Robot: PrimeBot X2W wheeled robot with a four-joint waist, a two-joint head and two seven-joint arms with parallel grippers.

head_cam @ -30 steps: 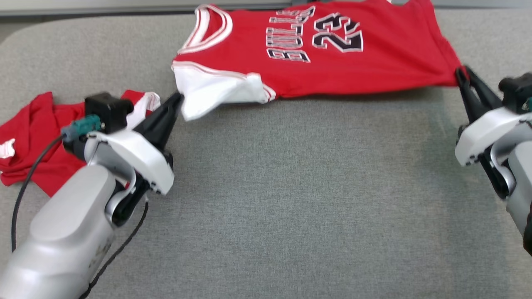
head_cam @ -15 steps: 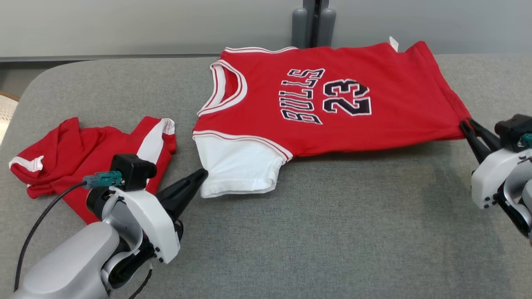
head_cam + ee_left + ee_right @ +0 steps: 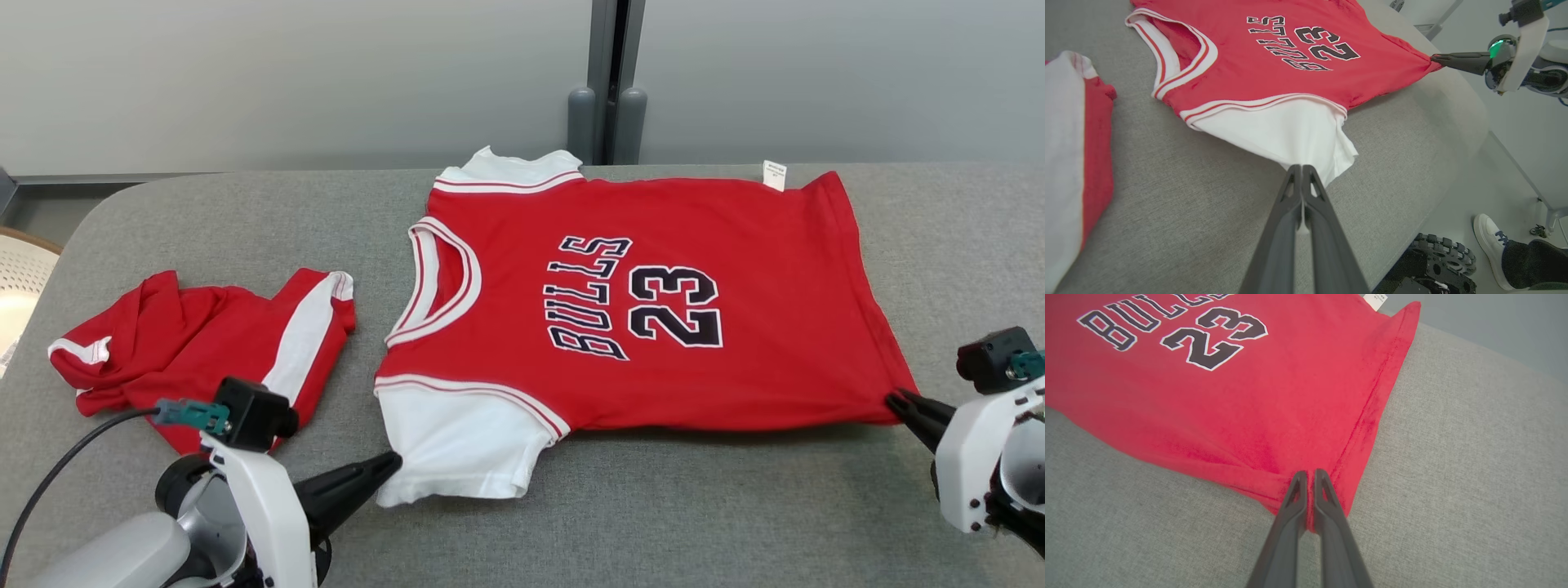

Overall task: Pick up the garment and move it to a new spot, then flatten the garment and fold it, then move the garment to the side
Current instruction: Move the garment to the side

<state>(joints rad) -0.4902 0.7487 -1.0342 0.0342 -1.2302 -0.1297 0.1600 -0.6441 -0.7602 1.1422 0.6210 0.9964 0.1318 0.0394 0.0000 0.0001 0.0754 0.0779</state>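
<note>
Left of the jersey and a little apart from it, a second red garment with white stripes lies crumpled on the grey desk.

At the jersey's near left corner, the left jaws are pressed together on the lower edge of its white sleeve. In the left wrist view a sliver of white cloth runs down between the two dark fingers, and the sleeve is pulled to a point where they meet it.

The jersey itself lies spread out across the middle of the desk, front up. Its white-trimmed neck opening is toward the left and its hem toward the right, so the black "BULLS 23" print reads sideways. Its other white sleeve lies at the far left corner, by the desk's back edge. A small white tag sticks out at the jersey's far right corner.

At the jersey's near right corner, the right jaws are closed on the hem. The right wrist view shows red cloth gathered into creases and pinched between the fingers.

Below the jersey's side of the desk, the left wrist view shows a person's foot in a white shoe on the floor.
</note>
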